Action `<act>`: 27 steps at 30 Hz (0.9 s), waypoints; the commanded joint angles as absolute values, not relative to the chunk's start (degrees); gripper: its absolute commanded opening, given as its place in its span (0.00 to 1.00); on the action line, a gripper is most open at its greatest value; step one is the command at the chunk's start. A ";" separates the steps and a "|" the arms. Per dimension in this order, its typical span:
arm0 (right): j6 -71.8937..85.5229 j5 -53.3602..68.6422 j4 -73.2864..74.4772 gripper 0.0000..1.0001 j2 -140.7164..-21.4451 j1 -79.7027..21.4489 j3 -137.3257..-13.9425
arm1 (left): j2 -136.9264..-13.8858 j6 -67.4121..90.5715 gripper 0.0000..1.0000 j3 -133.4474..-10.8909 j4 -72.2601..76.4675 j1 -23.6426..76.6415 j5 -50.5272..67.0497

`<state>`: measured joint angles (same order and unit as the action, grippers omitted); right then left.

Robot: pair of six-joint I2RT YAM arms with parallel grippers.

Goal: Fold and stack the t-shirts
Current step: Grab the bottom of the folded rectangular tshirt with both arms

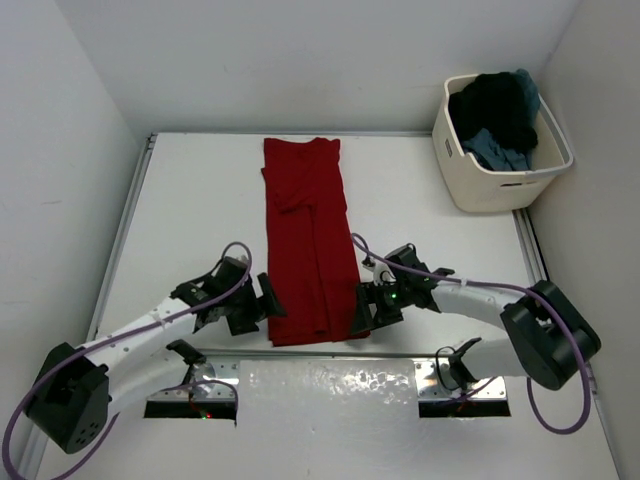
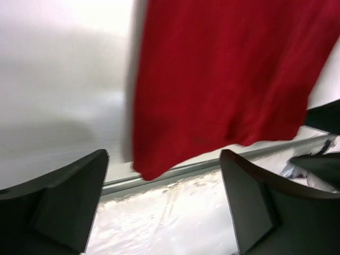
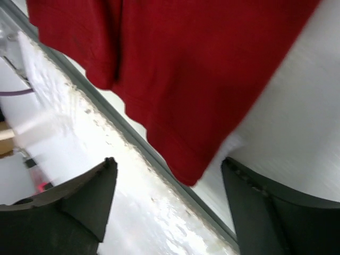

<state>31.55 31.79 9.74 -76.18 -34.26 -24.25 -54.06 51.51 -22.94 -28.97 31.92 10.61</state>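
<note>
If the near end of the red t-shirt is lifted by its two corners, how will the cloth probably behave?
Probably floppy: the red t-shirt lies flat as a long folded strip, so a lifted end would likely droop. It looks thin and light. Pushed on the smooth table, it may bunch rather than slide whole.

Red t-shirt (image 2: 223,79): motion-blurred, cut off at 12 o'clock in both wrist views. Tub (image 1: 500,190), 1 o'clock: heaped shirts (image 1: 495,108) partly hidden inside.

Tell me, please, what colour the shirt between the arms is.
The long folded cloth shirt is red; top external view.
</note>
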 commanded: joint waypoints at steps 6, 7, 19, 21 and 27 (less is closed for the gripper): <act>34.19 32.70 6.85 0.55 -80.60 -34.28 -24.08 | -57.66 53.70 0.60 -17.32 -22.50 34.89 19.25; 34.28 32.35 6.86 0.52 -80.07 -34.36 -24.00 | -57.74 53.79 0.60 -16.79 -21.54 35.15 19.68; 35.33 33.48 1.41 0.12 -82.79 -34.28 -23.11 | -65.65 51.33 0.04 -17.13 -10.46 36.48 20.66; 34.55 33.22 1.93 0.00 -82.44 -34.28 -24.16 | -66.35 49.84 0.00 -19.59 -11.16 36.47 20.39; 29.10 29.28 6.85 0.00 -80.77 -34.28 -31.18 | -65.48 47.03 0.00 -24.86 -11.07 36.47 19.60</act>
